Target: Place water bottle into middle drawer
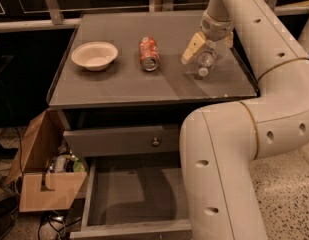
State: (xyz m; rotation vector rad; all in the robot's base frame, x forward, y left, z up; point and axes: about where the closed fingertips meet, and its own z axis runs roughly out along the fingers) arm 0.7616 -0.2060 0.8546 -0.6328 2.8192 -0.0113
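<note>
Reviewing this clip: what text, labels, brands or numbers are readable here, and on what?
None can be read.
Orange-red soda can on the grey cabinet top: markings too blurred.
Small clear plastic water bottle, at the end effector over the top's right side: pale label band unreadable.
Items in the open cardboard box: too small.
</note>
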